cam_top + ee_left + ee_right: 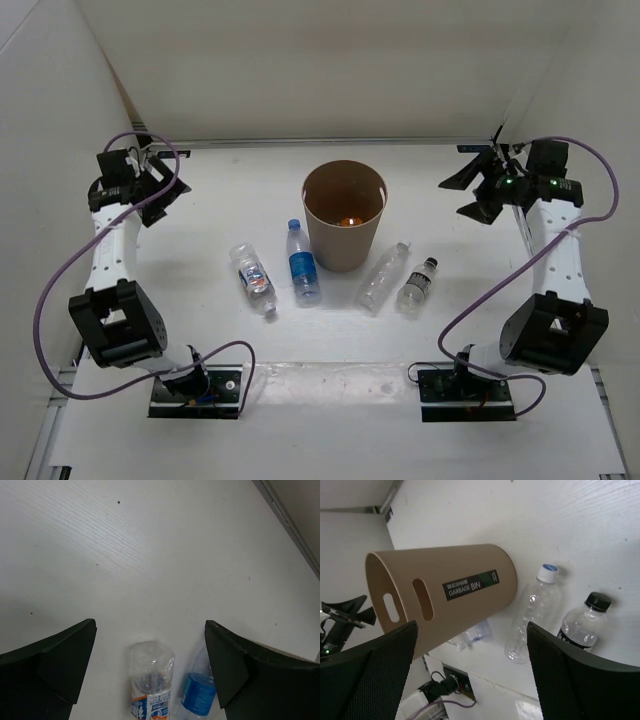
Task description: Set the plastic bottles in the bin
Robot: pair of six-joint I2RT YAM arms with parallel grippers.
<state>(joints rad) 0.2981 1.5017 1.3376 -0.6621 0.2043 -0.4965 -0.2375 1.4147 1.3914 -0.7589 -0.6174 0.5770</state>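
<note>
**Figure. Layout with no bottle yet binned.** The tan garbage bin (pixel 345 245) stood upright at the middle of the white tabletop (pixel 215 195), mouth upward. All four bottles lay on their sides in front of it:

- Left of the bin were the white-and-blue-labelled bottle (pixel 253 279) and, just beside the bin's base, the blue-labelled bottle (pixel 303 263).
- Right of the bin were the plain unlabelled bottle (pixel 384 276), its cap close to the bin wall, and the short black-capped bottle (pixel 418 284) next to it.

The left claw (pixel 150 624) hung wide open and empty above the far-left tabletop, well apart from the bottles. The right claw (pixel 472 625) was likewise spread and empty at the far right.

**Handling.** The bottles looked empty, so they were probably very light. Their thin clear walls would likely dent under a hard squeeze. Being smooth and round, they could roll or squirt out of the fingers. The best hold appeared to be across the mid-body, with the jaws square to the long axis, on the label where there was one. The bin also seemed light and might tip if bumped.
</note>
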